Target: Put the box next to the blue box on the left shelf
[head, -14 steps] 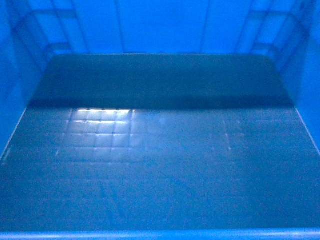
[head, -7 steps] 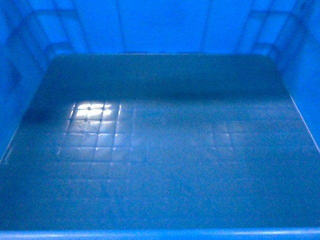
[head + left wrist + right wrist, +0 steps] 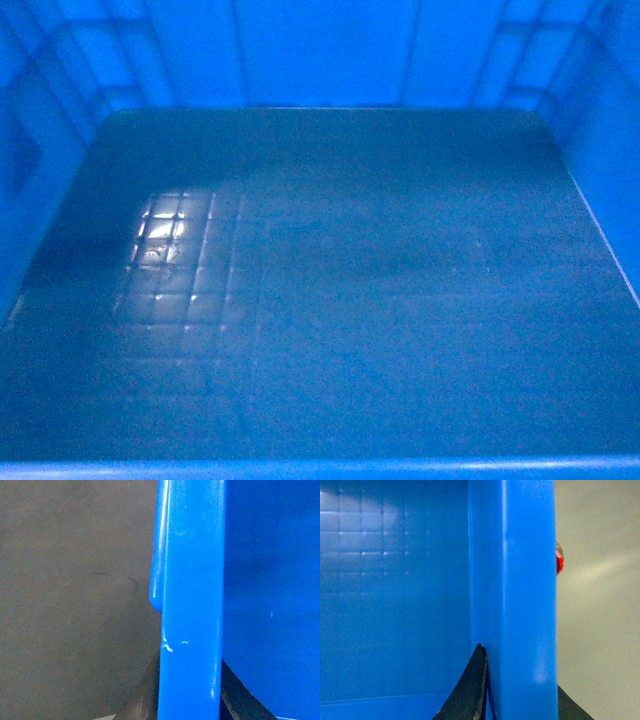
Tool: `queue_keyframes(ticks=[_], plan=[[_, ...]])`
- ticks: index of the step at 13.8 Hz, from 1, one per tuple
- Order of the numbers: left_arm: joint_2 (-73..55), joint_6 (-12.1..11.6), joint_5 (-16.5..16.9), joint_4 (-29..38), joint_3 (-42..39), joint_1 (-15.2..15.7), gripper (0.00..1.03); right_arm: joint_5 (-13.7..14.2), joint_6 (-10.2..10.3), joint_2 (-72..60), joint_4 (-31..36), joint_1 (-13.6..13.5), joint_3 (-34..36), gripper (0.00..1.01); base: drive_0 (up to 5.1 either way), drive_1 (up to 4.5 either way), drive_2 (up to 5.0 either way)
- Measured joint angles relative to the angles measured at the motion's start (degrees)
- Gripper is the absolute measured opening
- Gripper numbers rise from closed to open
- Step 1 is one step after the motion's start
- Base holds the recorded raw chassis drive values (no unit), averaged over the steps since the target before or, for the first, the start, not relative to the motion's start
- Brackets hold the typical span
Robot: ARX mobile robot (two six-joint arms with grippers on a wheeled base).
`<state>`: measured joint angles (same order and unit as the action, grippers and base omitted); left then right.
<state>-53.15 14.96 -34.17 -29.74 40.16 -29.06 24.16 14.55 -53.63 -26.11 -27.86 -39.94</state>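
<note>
A bright-blue plastic crate [image 3: 330, 300] fills the whole head view, seen from above and looking straight down into it. Its floor is dark teal with a moulded grid of small squares, and a pale patch of reflected light [image 3: 165, 235] sits on the left part of that floor. Ribbed blue walls rise at the far side and at both flanks, and the thick near rim runs along the bottom edge of the view.

In the left wrist view, the crate's thick rim [image 3: 192, 600] runs straight up the middle. The left gripper [image 3: 190, 695] has one dark finger [image 3: 145, 700] on the outer side of the rim and the other on the inner side, both pressed against the plastic, so the rim is clamped between them. Left of the outer finger lies a dull brown-grey surface [image 3: 75, 605]; right of the inner finger is the crate's blue inner wall.

In the right wrist view, the opposite rim [image 3: 520, 600] runs up between the fingers of the right gripper [image 3: 520, 700]. One black finger [image 3: 470, 690] sits against the inner wall, with the grid floor beyond it to the left; the other shows only as a dark tip outside the rim, and the rim looks pinched between them. Beyond the outer finger is a pale grey surface [image 3: 600, 605], and a small red object [image 3: 559, 560], too hidden to identify, peeks from behind the rim.
</note>
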Motion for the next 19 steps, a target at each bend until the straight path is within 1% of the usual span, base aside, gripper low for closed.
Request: queue_keyframes(ticks=[19], plan=[[-0.04, 0.00, -0.07, 0.00, 0.00, 0.00, 0.12, 0.02, -0.02, 0.00, -0.02, 0.00, 0.00, 0.13, -1.6, -1.59, -1.6]])
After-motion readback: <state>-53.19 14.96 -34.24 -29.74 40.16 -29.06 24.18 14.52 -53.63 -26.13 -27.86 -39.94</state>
